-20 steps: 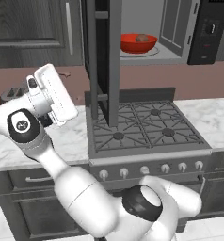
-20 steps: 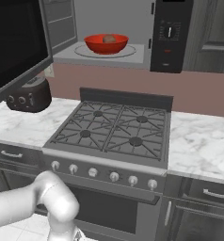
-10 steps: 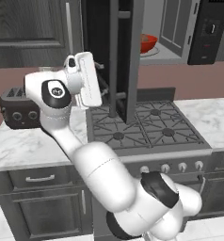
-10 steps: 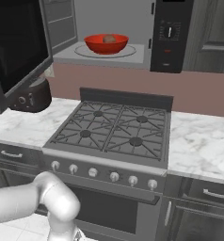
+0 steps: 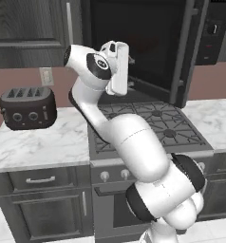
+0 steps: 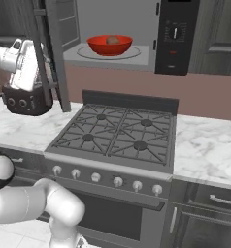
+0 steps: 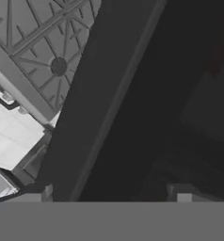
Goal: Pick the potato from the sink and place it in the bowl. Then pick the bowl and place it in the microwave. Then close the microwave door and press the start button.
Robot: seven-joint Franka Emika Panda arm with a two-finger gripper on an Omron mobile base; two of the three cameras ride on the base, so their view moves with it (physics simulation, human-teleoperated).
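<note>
With the potato [image 6: 112, 40] in the red bowl [image 6: 109, 45] inside the microwave [image 6: 137, 34], the wide-open, empty tool [image 5: 129, 71] pressed the half-shut microwave door [image 5: 138, 45]; start button remained.

Toaster [image 5: 27, 108] on marble counter [image 5: 43, 142]; stove [image 6: 117, 133] alongside

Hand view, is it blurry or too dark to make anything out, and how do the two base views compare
Hand view: soft and murky, the microwave door a dark slab with faint reflections, stove grate lighter, fingertips barely visible. Left base view: evenly lit, sharp, the door's window nearly black. Right base view: brightest, glossy highlights on the bowl, potato visible inside.
</note>
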